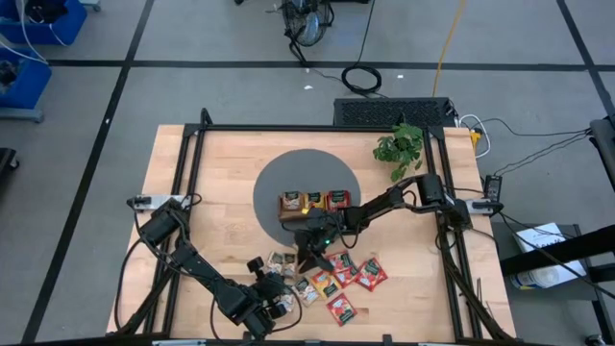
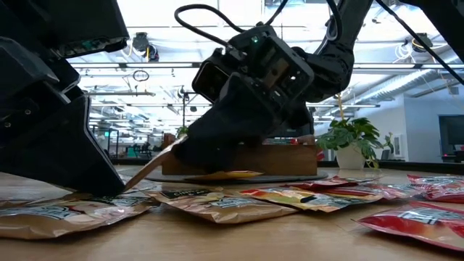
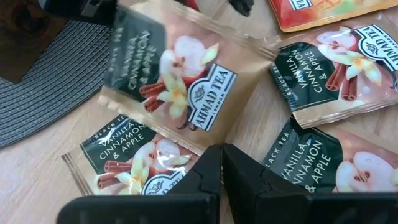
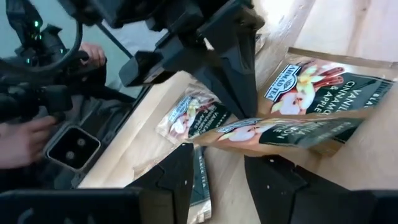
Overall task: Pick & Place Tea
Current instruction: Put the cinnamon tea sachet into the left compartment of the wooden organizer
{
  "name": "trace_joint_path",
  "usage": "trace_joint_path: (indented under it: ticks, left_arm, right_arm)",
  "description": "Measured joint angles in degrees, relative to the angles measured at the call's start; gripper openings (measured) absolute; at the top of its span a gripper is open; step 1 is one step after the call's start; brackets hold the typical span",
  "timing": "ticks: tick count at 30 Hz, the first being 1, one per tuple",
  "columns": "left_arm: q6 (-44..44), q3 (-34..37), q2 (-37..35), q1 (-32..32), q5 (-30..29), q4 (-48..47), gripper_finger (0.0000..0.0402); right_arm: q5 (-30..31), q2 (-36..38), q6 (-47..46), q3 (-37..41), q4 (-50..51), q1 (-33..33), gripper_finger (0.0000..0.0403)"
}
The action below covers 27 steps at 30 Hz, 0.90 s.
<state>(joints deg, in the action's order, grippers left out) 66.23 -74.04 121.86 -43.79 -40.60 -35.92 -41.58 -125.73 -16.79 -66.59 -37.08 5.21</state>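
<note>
Tea sachets (image 1: 322, 279) scattered flat on wood near front edge: red, orange, dark green-labelled.
</note>
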Motion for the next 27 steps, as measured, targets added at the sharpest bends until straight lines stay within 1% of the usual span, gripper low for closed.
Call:
trace_joint_path:
  ticks: [5, 8, 12, 20, 27]
  left_arm:
    - [-0.32, 0.0, 0.02, -0.01, -0.83, 0.02, 0.0026]
    - [-0.56, 0.0, 0.02, 0.0, -0.9, 0.02, 0.0026]
    - [-0.58, 0.0, 0.02, -0.02, -1.0, 0.02, 0.0026]
    - [-0.98, 0.02, 0.02, -0.55, -1.49, 0.0, 0.0026]
    - [-1.48, 0.07, 0.04, -0.49, -2.14, -0.15, 0.0026]
  right_arm:
    - [5.69, -0.02, -4.51, 0.0, -0.13, 0.09, 0.013]
    - [8.21, 0.0, -5.28, -0.02, 0.29, 0.21, 0.013]
    - [8.97, 0.0, -6.14, -0.02, 0.39, 0.24, 0.013]
    - [14.75, 0.09, -4.38, -0.07, 3.59, 0.22, 0.013]
    - [15.0, 0.09, -1.6, -0.04, 4.33, 0.68, 0.013]
